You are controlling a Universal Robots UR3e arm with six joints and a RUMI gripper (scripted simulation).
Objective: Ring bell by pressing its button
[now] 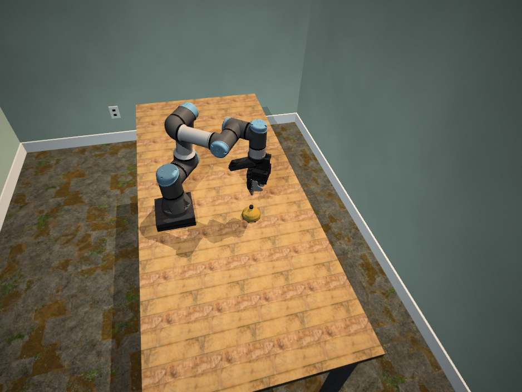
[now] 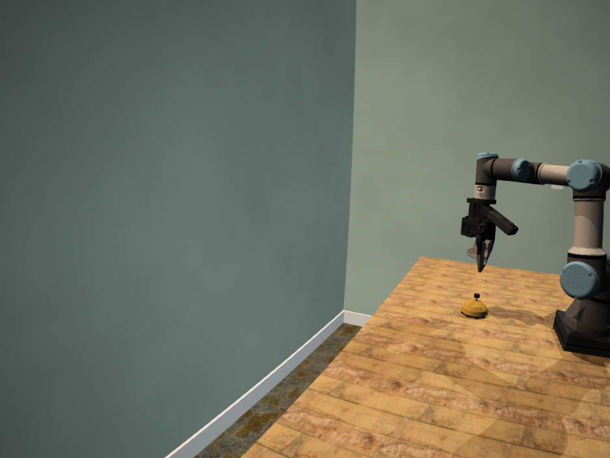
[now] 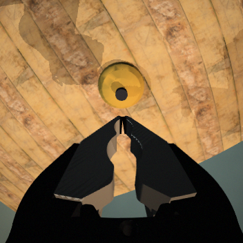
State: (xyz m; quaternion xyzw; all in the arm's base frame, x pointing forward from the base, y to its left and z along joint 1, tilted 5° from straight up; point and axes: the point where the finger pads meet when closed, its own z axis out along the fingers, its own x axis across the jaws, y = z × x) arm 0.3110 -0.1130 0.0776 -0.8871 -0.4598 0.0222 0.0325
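A small yellow dome bell [image 1: 250,215] with a black button [image 1: 250,206] on top sits on the wooden table. It also shows in the exterior view [image 2: 474,309] and in the wrist view [image 3: 121,87], where the button [image 3: 121,94] is a dark disc. My gripper [image 1: 251,191] points straight down, shut and empty. Its tips [image 2: 480,269] hang clearly above the bell, almost over the button, with air between them. In the wrist view the closed tips [image 3: 123,120] sit just below the bell.
The arm's black base [image 1: 175,215] stands on the table to the left of the bell. The table's right edge [image 1: 320,219] lies a short way beyond the bell. Walls stand behind and to the right.
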